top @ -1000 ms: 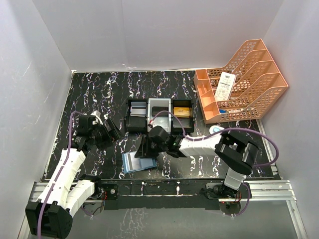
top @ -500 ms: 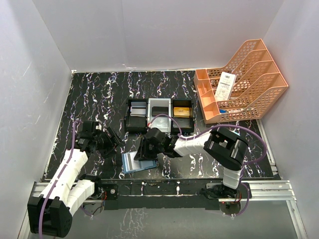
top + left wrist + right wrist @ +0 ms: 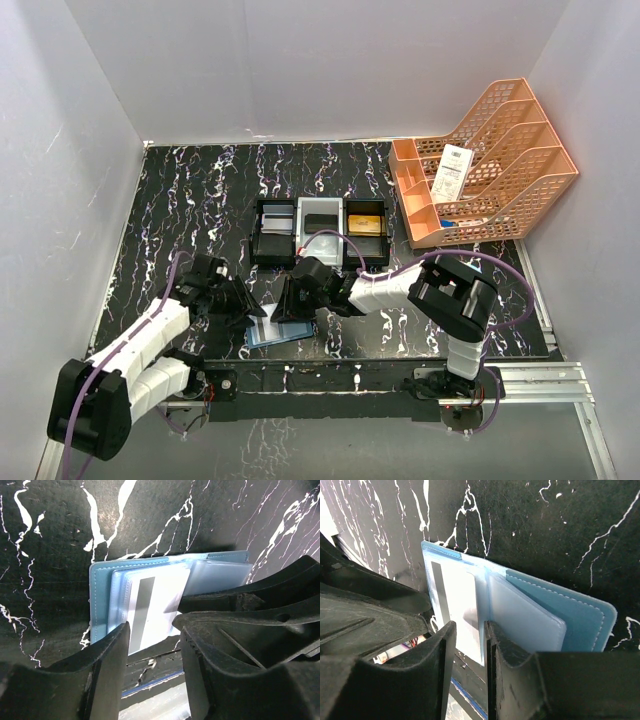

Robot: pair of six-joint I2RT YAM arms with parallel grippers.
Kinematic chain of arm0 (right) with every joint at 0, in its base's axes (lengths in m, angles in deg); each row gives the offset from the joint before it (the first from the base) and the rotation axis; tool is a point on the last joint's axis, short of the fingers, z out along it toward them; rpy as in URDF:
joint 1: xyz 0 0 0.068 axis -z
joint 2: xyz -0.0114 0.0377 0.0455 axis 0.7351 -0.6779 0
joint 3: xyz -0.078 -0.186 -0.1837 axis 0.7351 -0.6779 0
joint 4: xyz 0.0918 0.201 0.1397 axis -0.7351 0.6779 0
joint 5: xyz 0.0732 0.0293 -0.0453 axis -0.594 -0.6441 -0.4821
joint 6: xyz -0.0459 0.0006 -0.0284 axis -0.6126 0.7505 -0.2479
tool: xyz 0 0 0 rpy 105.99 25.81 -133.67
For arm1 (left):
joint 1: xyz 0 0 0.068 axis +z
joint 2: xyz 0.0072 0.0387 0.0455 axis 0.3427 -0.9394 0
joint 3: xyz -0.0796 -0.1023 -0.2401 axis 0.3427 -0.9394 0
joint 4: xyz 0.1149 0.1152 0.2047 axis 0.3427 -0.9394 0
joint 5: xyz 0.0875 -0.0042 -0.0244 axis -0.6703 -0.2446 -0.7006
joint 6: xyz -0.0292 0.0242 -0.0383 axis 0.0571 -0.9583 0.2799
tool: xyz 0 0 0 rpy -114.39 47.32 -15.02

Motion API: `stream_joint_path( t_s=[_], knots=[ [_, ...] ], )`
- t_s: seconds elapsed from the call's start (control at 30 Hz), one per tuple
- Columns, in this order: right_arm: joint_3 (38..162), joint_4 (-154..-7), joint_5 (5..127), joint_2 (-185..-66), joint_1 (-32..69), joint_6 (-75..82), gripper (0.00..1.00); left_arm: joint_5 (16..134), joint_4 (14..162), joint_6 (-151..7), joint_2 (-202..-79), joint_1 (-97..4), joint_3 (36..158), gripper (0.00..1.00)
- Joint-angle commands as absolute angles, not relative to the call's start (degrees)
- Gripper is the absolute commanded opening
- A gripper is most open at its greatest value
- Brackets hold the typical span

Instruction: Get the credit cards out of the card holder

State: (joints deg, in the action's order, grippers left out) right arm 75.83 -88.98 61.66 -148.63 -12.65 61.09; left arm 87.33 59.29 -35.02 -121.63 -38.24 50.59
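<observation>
You see left gripper (image 3: pixel 152 630) half-open, white grey-striped plastic card (image 3: pixel 155 605) between its jaws, in open teal folding card holder (image 3: pixel 100 605). Right gripper (image 3: pixel 470 630) narrow opposite; grip cannot tell.

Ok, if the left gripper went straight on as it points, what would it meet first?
Probably the pale striped card in the open card holder, right ahead of its jaws; depth unclear.

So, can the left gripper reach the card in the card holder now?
Probably yes: the card holder lies open, and the left gripper stands at the edge of the striped card, unobstructed.
</observation>
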Motion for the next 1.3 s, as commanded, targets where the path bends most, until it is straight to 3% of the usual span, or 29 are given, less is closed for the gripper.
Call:
stream_joint_path(
  t_s=[0.0, 0.27, 0.53, 0.63, 1.07, 1.27],
  knots=[
    [75.4, -90.6, 61.5, -148.8, -12.5, 61.7, 0.25, 88.3, 62.6, -32.9, -119.5, -38.9, 48.6, 0.4],
    [74.7, -92.2, 60.2, -149.1, -12.2, 62.4, 0.24, 89.4, 64.8, -33.1, -124.1, -39.3, 47.0, 0.28],
    [74.5, -93.2, 59.4, -149.2, -11.8, 62.8, 0.18, 86.4, 64.1, -32.3, -124.7, -40.2, 46.6, 0.23],
    [74.2, -94.8, 58.1, -149.3, -11.5, 63.3, 0.14, 86.2, 64.1, -32.3, -124.9, -40.6, 46.5, 0.22],
    [75.2, -90.0, 60.1, -150.4, -11.5, 63.3, 0.18, 78.8, 57.8, -30.5, -122.1, -41.1, 50.6, 0.26],
    [75.3, -90.4, 59.9, -150.2, -11.4, 63.1, 0.18, 80.9, 59.6, -31.1, -123.7, -41.2, 49.6, 0.26]
  ],
)
